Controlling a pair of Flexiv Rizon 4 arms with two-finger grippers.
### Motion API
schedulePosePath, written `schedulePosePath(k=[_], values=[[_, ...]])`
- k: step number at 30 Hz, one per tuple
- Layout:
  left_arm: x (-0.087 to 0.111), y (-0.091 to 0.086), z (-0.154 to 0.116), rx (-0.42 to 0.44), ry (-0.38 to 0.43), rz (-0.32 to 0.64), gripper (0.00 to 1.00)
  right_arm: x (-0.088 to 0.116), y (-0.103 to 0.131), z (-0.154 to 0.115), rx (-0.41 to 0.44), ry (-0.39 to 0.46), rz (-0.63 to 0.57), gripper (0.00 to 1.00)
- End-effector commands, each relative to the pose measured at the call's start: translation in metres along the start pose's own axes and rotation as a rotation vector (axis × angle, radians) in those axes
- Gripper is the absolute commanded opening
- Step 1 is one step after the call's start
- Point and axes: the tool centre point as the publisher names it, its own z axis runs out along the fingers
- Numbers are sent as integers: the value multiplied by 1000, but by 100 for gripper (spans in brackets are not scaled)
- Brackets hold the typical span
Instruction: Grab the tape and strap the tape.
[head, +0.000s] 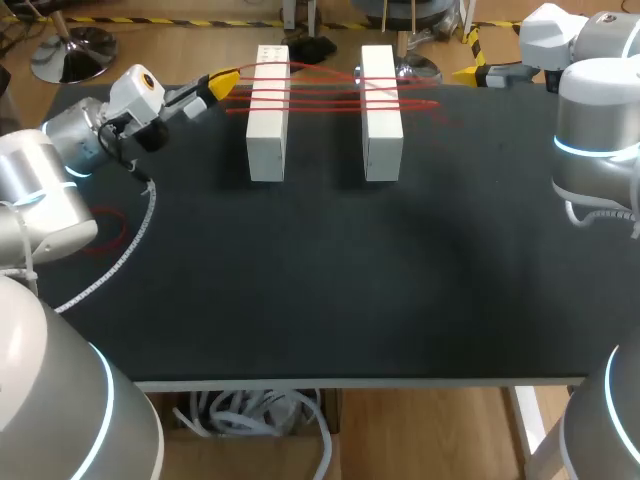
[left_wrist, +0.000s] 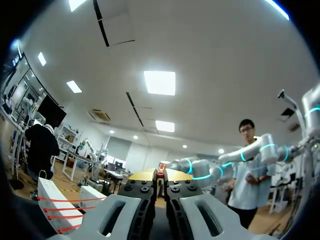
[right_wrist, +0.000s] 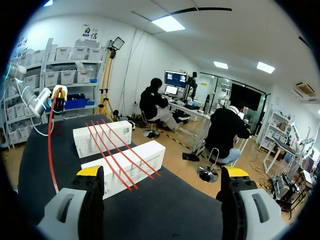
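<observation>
Arms (head: 50, 420) fill the lower corners of the head view. Beyond them on the desk (head: 320, 300), two white blocks (head: 268, 110) stand side by side at upper centre, with red tape (head: 325, 101) strung across both in several passes. Left gripper (head: 222, 82), upper left, is clenched on the tape, probably to hold the strands taut. Right gripper (head: 470, 75), upper right, hangs apart from the blocks.

Left wrist view: yellow tips pressed together on a red sliver of tape; blocks lie beside the gripper.

Right wrist view: fingers (right_wrist: 90, 172) spread wide, grasping nothing; taped blocks lie ahead, likely awaiting a handover.
</observation>
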Motion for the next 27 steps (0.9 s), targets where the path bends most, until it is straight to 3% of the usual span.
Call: schedulePosePath(k=[1, 7, 20, 27], values=[[7, -5, 3, 14, -12, 2, 0, 0, 0, -1, 2, 2, 0, 100], [12, -12, 6, 43, -14, 3, 0, 0, 0, -1, 2, 2, 0, 100], [14, -48, 15, 110, -19, 79, 0, 0, 0, -1, 2, 2, 0, 100], [13, -55, 18, 119, -10, 76, 0, 0, 0, -1, 2, 2, 0, 100]])
